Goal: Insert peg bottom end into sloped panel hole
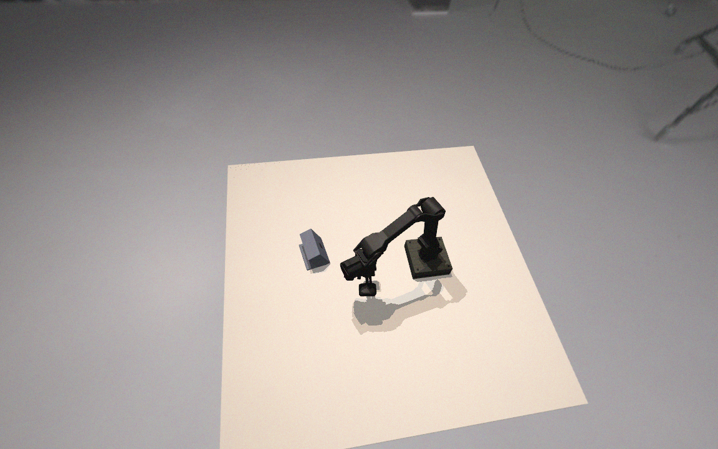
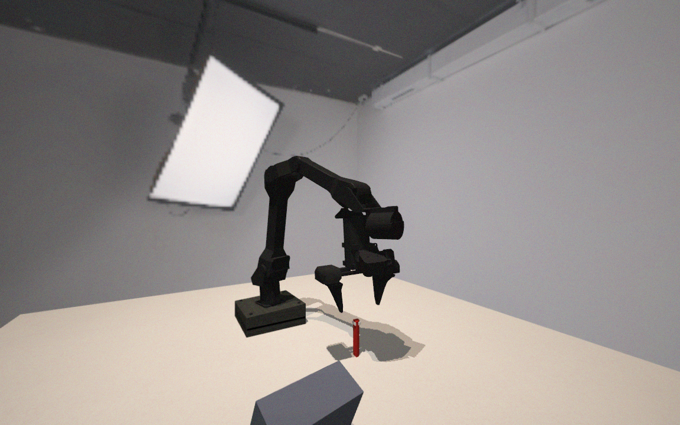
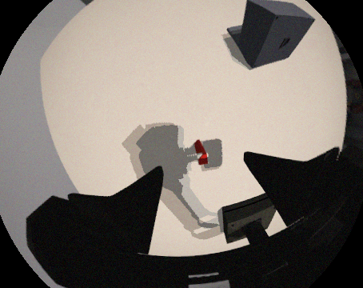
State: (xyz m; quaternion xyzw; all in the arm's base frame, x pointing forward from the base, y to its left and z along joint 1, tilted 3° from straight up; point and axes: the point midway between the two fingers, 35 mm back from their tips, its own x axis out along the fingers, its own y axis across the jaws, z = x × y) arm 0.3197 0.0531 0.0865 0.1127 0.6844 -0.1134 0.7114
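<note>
1. We're reading the gripper [image 1: 369, 285] [image 2: 359, 307] [image 3: 204, 163] as released: fingers standing wide, nothing between them.
2. It's hovering over the desk [image 1: 295, 363] [image 2: 120, 359] [image 3: 109, 80], fingertips pointing down, above the peg.
3. We're seeing the red peg [image 2: 356, 339] [image 3: 200, 147] standing upright on the desk, below the fingertips, not touching them. In the top view the gripper is hiding it.
4. In the top view, we're placing gripper and peg between the desk's left and right edges, well apart from all visible corners.
5. The blue-grey block [image 1: 315, 249] [image 2: 310, 394] [image 3: 269, 34] is sitting nearer the left edge in the top view, its sloped face showing one dark hole [image 1: 321, 245] [image 3: 285, 42]. We can't tell the hole's exact shape.
6. The base [image 1: 414, 270] [image 2: 247, 317] [image 3: 237, 220] is sitting toward the right edge in that view, with the arm [image 1: 397, 223] [image 2: 277, 222] reaching left from it.
7. We're seeing the arm's shadow falling across the desk around the peg's foot.
</note>
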